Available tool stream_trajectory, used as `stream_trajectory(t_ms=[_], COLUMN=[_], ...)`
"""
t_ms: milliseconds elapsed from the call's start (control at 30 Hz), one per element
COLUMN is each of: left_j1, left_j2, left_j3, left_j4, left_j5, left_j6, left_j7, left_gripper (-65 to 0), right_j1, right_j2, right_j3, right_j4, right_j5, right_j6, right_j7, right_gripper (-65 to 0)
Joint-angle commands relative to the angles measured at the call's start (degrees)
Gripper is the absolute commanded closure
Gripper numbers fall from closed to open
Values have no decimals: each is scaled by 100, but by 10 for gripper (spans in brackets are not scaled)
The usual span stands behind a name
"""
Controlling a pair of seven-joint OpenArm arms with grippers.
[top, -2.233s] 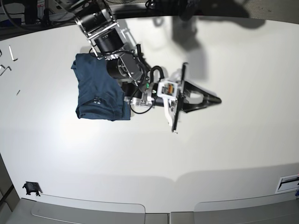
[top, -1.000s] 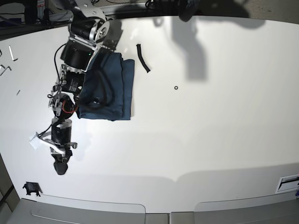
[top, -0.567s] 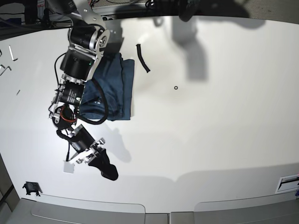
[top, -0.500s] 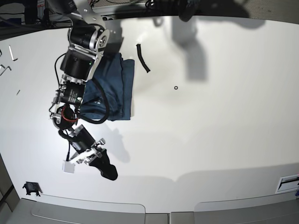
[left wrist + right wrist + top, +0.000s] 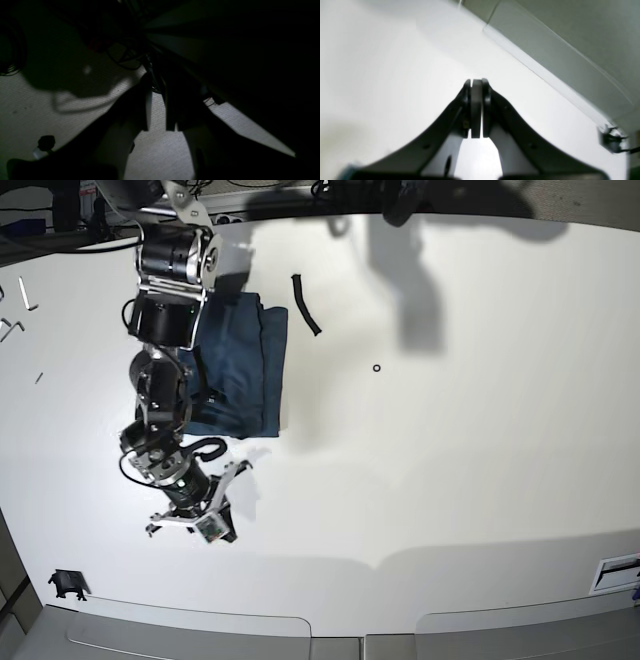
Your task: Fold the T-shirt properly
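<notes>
On my left-wrist feed almost everything is dark. I can make out the left gripper [image 5: 156,110] with its two fingers [image 5: 146,105] standing a little apart, a narrow strip of pale speckled floor showing between them, and nothing held there. Cables hang in the gloom above, and a small dark knob [image 5: 46,142] sits low on the left. The T-shirt does not appear in this view.

Over on the right-wrist feed, the right gripper [image 5: 476,110] has its pads pressed flat together (no cloth or anything else between them). It hangs over bare white table [image 5: 382,62], with the table's edge and a grey strip running along the upper right. A bit of the shirt shows at the lower left corner.

From the base camera I see the T-shirt [image 5: 245,370], dark navy, lying folded into a rough rectangle on the table [image 5: 450,480]. The right arm stretches down across the shirt's left part, and the right gripper [image 5: 220,532] is below the shirt, well clear of its lower edge. A short black strip [image 5: 305,304] lies just to the shirt's right at its upper corner; a tiny black ring [image 5: 376,367] sits further right, well apart. The left gripper is out of this view.
</notes>
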Motion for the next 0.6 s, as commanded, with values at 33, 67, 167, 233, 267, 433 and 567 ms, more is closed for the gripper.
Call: stream_trajectory(t_ms=[33, 67, 167, 233, 267, 433, 567], left_j1=[66, 66, 66, 66, 66, 66, 66], left_j2=[44, 44, 44, 44, 44, 44, 44], left_j3=[9, 9, 9, 9, 9, 9, 9], left_j4=[26, 26, 26, 26, 26, 26, 26], left_j5=[13, 11, 11, 11, 11, 11, 11], left_j6=[-61, -61, -61, -61, -61, -61, -61], left_j7=[-55, -55, -55, -55, -55, -55, -55], left_gripper=[-81, -81, -81, -81, -81, -81, -81], right_j1=[162, 166, 166, 168, 168, 166, 166], right_j2=[42, 52, 136, 168, 195, 385, 544], right_j3=[-98, -140, -262, -275, -275, -275, -299], right_j4=[96, 96, 96, 96, 96, 101, 101], right_j5=[-415, -682, -1309, -1655, -1770, -1558, -1606], right_j6=[-474, -551, -962, -1462, -1788, -3571, -5687], right_j7=[208, 205, 221, 195, 146, -599, -1093], right_gripper=[0, 0, 0, 0, 0, 0, 0])
